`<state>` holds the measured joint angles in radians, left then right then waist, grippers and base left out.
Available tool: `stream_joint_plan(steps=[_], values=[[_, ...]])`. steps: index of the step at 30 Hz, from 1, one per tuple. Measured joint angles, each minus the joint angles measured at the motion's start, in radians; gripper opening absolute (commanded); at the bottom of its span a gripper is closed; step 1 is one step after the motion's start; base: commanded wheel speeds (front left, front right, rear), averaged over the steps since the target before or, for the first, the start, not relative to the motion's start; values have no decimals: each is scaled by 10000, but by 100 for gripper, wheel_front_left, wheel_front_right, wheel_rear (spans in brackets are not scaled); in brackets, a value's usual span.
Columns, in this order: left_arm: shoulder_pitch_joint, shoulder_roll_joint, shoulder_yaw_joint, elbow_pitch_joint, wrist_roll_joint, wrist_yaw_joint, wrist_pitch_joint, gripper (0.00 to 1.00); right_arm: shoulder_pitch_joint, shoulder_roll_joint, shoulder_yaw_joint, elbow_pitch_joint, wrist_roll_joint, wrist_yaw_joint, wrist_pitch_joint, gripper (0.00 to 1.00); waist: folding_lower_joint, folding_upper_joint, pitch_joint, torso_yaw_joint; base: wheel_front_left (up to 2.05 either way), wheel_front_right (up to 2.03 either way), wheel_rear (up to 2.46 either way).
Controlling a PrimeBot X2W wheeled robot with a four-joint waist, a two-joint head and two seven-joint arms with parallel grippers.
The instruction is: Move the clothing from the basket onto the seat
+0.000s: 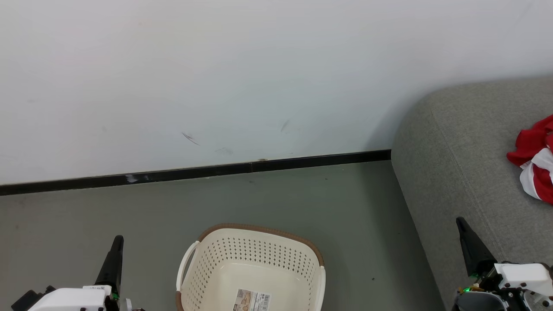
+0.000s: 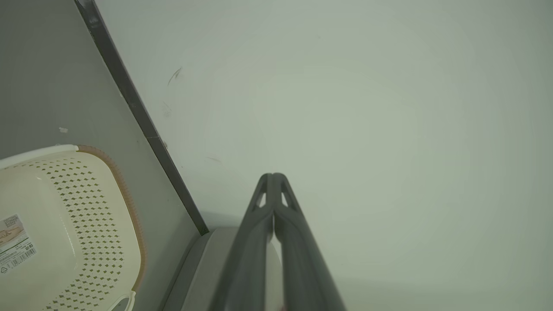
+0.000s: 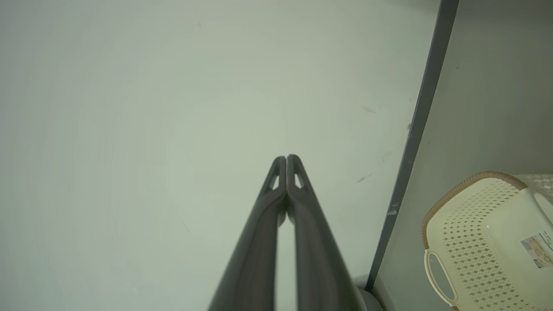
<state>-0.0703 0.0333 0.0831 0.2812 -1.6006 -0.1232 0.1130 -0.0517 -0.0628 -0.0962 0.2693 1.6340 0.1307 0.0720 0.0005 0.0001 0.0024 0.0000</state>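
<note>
From the head camera you see the clothing [image 1: 535, 160] bunched on the seat [image 1: 453, 142], well apart from the basket [image 1: 255, 252] on the floor [image 1: 86, 216], a label [image 1: 253, 300] on its bottom. Your wrist cameras give the jaws: left gripper [image 2: 273, 177] and right gripper [image 3: 286, 157] both pressed together, holding nothing, facing the wall [image 2: 389, 108].

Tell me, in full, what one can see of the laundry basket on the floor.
The basket is cream plastic, rounded-rectangular, with perforated walls, a brown woven-look rim and a white side handle. A printed paper label sticks on its smooth bottom. It stands upright on the grey floor, apart from the room wall and the sofa. No garment lies in the visible part; its near side is cut off by the frame. Nothing but the floor touches it.
</note>
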Motion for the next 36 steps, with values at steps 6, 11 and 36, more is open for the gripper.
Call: stream_joint_plan(steps=[6, 11, 36], values=[[-1, 0, 0, -4, 0, 0, 0, 0, -7, 0, -8, 0, 0, 0, 0, 0, 0, 0, 1, 0, 0, 0, 0], [-1, 0, 0, -6, 0, 0, 0, 0, -20, 0, -15, 0, 0, 0, 0, 0, 0, 0, 2, 0, 0, 0, 0], [-1, -2, 0, -27, -2, 0, 0, 0, -45, 8, -44, 2, 0, 0, 84, 0, -2, 0, 4, 0, 0, 0, 0]])
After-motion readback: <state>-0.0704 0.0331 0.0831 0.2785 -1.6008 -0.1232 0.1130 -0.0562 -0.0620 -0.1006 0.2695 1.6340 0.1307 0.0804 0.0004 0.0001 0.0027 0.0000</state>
